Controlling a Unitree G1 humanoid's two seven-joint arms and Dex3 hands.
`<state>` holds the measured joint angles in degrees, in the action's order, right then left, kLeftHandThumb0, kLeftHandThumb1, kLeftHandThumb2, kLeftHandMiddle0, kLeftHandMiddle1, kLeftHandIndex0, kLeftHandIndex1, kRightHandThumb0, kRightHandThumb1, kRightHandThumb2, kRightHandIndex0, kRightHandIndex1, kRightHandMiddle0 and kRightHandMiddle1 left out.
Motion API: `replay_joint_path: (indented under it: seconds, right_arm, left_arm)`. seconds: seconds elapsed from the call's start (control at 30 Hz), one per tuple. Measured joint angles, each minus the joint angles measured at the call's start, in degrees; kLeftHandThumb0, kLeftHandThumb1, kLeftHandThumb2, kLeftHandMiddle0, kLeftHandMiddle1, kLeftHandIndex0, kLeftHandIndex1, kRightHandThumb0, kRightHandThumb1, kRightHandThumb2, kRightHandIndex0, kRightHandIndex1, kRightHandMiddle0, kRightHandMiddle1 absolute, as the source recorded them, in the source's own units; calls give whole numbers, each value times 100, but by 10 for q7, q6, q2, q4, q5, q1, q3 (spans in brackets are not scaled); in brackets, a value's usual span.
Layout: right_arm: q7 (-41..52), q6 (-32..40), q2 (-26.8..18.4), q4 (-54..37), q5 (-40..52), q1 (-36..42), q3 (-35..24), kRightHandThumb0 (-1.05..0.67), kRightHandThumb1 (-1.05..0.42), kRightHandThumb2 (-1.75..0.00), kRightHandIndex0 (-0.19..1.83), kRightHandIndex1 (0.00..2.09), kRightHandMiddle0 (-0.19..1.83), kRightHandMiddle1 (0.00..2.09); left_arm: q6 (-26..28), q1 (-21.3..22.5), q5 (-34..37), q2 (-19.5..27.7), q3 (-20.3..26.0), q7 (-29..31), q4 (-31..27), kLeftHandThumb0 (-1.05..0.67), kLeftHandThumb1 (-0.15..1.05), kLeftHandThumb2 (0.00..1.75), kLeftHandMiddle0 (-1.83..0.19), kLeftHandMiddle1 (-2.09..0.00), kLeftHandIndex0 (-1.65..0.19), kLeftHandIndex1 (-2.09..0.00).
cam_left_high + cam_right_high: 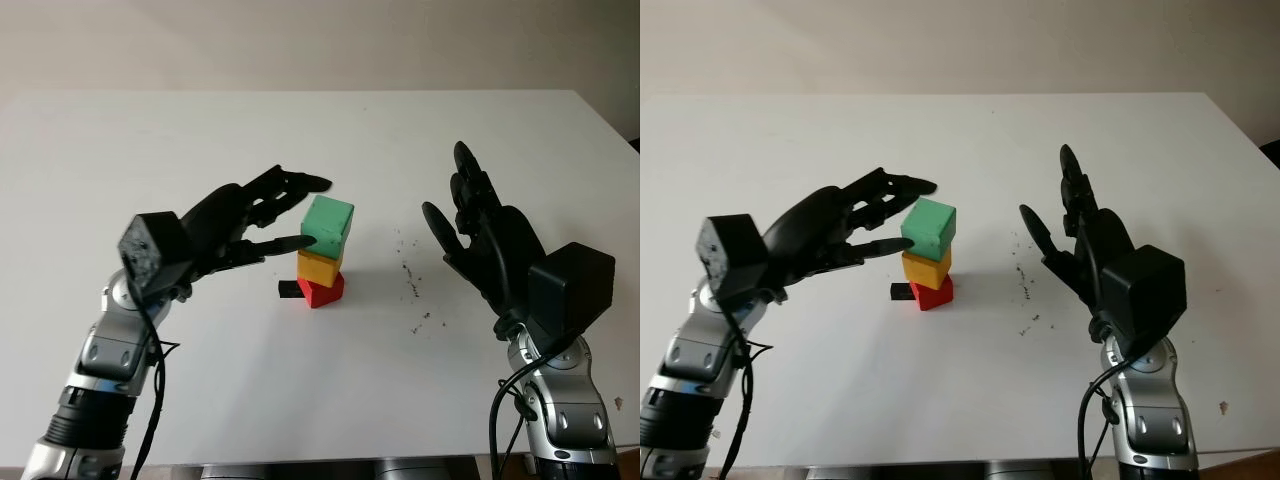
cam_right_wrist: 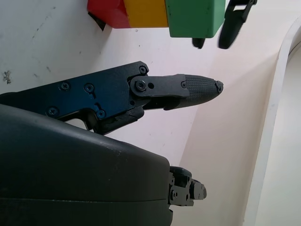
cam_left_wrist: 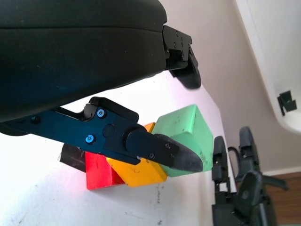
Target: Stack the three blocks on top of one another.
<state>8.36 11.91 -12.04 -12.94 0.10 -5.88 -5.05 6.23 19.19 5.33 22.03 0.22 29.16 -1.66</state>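
Head stereo pair, two close wrist views

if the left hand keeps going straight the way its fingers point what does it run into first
Most likely the green block on top of the stack: the left hand is open beside it, one fingertip at its side face. Whether that fingertip already touches is unclear.

A white table [image 1: 200, 140] carries dark specks [image 1: 410, 285] and a small black piece [image 1: 288, 289].
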Motion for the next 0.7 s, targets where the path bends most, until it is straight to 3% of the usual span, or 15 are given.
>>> replay_joint_path:
  seconds: [0.27,0.4,0.5,0.6,0.7]
  right_arm:
    - [-6,12,1,10,-1,-5,2,-67,-105,-32,-10,5,-3,6]
    - [-10,12,2,19,-7,-13,9,-69,-105,-33,-9,6,-2,6]
    - [-15,11,2,30,-18,-22,12,-68,-105,-33,-9,6,-2,5]
    - [-17,9,4,38,-17,-26,14,-66,-105,-33,-9,6,-4,5]
    - [-18,9,11,42,-13,-27,14,-66,-105,-34,-9,6,-3,5]
  left_arm:
    - [31,-56,82,-20,74,-44,-64,-67,105,28,6,-4,10,-5]
    - [21,-74,123,-53,109,-79,-71,-80,105,38,11,-4,15,-4]
    - [-11,-86,106,-73,122,-126,-73,-78,105,43,14,-3,18,-4]
    - [-70,-105,39,-75,118,-164,-55,-72,105,59,19,0,19,0]
    - [-95,-128,-2,-75,110,-180,-35,-71,105,62,19,0,19,0]
